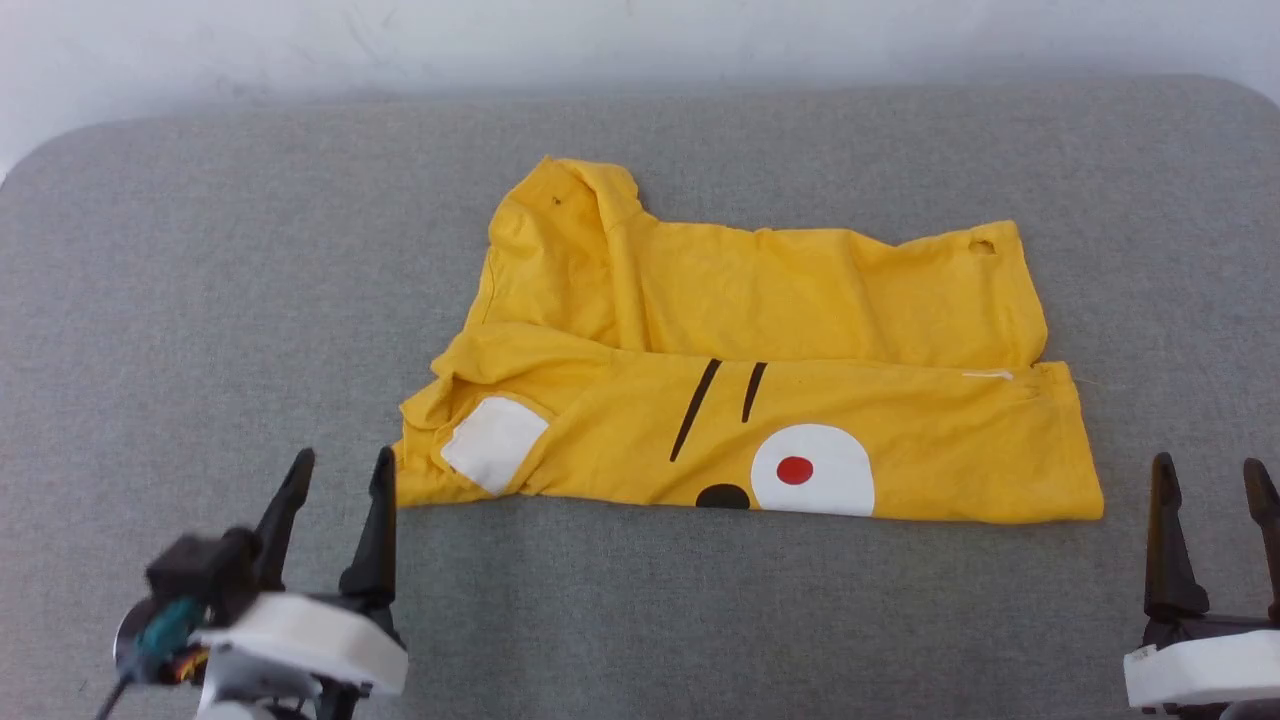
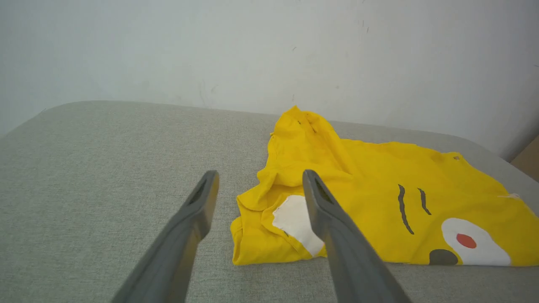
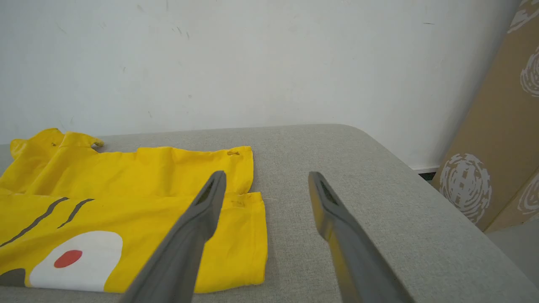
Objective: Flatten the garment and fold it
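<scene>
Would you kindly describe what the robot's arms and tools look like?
The left tool and right tool each have two long, dark, tapering fingers on a white housing. Beside the left housing sits a black block with a teal connector and dark cable.

Grey fabric table (image 1: 200, 300), scuffed white wall (image 3: 252, 63), patterned cardboard (image 3: 497, 139).

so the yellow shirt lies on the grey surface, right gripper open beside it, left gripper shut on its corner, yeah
No: the left gripper is open too, holding nothing, as the left wrist view shows. The garment and right gripper are as said.
</scene>
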Motion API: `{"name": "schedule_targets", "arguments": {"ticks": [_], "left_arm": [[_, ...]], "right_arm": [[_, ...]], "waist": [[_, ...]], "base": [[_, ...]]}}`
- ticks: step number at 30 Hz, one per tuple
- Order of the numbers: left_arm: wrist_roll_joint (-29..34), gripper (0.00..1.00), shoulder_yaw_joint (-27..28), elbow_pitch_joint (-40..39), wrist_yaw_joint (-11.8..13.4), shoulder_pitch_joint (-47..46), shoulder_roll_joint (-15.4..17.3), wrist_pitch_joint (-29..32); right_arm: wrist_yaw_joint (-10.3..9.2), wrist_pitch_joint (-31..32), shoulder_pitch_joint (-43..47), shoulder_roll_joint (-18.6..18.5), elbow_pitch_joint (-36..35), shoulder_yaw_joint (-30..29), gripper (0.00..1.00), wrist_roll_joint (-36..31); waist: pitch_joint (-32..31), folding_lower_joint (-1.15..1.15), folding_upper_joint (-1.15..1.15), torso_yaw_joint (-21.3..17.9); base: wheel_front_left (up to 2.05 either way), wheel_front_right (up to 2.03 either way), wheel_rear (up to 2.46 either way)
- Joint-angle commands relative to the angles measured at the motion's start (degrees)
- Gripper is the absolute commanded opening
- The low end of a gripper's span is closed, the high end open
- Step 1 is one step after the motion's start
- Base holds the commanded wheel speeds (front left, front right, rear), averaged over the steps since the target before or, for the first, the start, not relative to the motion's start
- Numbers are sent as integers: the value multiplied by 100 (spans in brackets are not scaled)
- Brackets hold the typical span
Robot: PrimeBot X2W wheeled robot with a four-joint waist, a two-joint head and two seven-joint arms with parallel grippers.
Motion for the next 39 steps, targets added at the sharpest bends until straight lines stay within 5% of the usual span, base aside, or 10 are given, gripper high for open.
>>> {"name": "schedule_targets", "arguments": {"ticks": [1,11,23,24,25,26,39], "left_arm": [[-79,100,-45,83,-74,-220,79,264],[-559,100,-237,916,-151,-1053,542,2293],[-889,100,-206,1707,8,-1373,645,3335],[-946,84,-200,1745,-2,-1389,626,3370],[-983,18,-207,1760,-24,-1407,614,3366],[-1025,0,-216,1778,-48,-1417,597,3359],[-1294,0,-255,1537,-188,-1262,544,3033]], "right_arm": [[-11,-24,-77,16,-24,9,100,-17],[-11,-53,-259,17,142,172,100,48],[-11,-104,-330,17,300,115,100,23],[-11,-106,-333,17,302,111,100,21],[-11,-107,-335,17,303,108,100,19],[-11,-107,-337,17,304,105,100,16],[-11,702,-672,17,-73,177,100,-379]], "waist": [[83,0,0,-6],[362,0,0,-223],[490,0,0,-474],[492,0,0,-484],[492,0,0,-491],[489,0,0,-494],[460,0,0,-364]], "base": [[0,0,0],[0,0,0],[0,0,0],[0,0,0],[0,0,0],[0,0,0],[0,0,0]]}}
